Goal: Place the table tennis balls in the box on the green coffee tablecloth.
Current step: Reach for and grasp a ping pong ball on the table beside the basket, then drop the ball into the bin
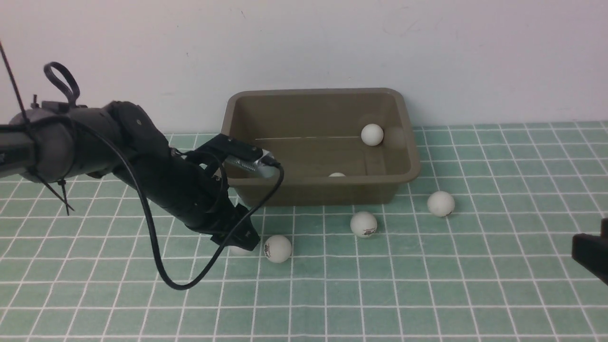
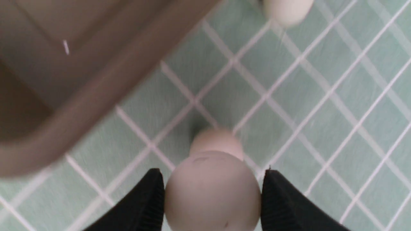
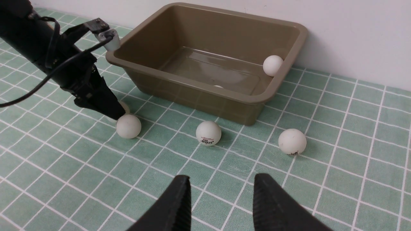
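We see one table tennis ball (image 2: 212, 199) pinched in our left gripper (image 2: 212, 174), just near-left of the box (image 1: 320, 192). Three balls (image 1: 364, 223) lie on the green tablecloth (image 1: 427, 285) and two balls (image 1: 372, 134) are inside the box. Our right gripper (image 3: 221, 178) stands spread and empty.

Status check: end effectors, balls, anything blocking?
Left end effector shut on one ball; right end effector empty, jaws apart. Two balls in box, three loose on cloth. Nearest loose ball sits right beside the held one.
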### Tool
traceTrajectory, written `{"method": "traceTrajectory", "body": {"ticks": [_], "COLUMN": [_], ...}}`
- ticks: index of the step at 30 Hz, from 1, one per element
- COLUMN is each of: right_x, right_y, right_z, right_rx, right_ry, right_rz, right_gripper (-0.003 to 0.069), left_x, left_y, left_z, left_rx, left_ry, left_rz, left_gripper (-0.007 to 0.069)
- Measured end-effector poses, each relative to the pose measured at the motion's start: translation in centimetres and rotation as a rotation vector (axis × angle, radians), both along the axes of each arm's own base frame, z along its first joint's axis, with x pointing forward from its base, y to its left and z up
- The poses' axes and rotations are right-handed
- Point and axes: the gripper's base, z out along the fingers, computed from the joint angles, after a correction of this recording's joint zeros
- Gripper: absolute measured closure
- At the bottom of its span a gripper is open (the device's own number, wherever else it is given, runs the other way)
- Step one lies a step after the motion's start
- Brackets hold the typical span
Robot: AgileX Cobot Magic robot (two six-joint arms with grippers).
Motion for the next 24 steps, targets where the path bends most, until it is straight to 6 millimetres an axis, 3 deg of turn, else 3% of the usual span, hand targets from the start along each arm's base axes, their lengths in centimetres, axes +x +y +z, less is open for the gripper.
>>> {"method": "traceTrajectory", "body": {"ticks": [4,11,18,24], "right_x": [0.0,0.0,-0.1,-0.1], "right_y": [0.0,0.0,0.0,0.1], "right_z": [0.0,0.0,-0.1,-0.1], "right_rx": [0.000,-0.001,-0.001,0.000], "right_ry": [0.000,0.004,0.008,0.009], "right_rz": [0.000,0.003,0.006,0.007], "right_gripper": [0.0405,0.0405,0.0405,0.0405], "left_x": [0.9,3.1,6.1,6.9], "left_y": [-0.5,-1.1,-1.6,-1.6], "left_z": [2.4,3.8,2.4,1.0], "left_rx": [-0.072,-0.123,-0.120,-0.120], "left_ry": [-0.132,-0.345,-0.444,-0.407], "left_rz": [-0.007,-0.027,-0.019,0.026], "left_gripper": [0.0282,0.0282,0.0272,0.0165]}}
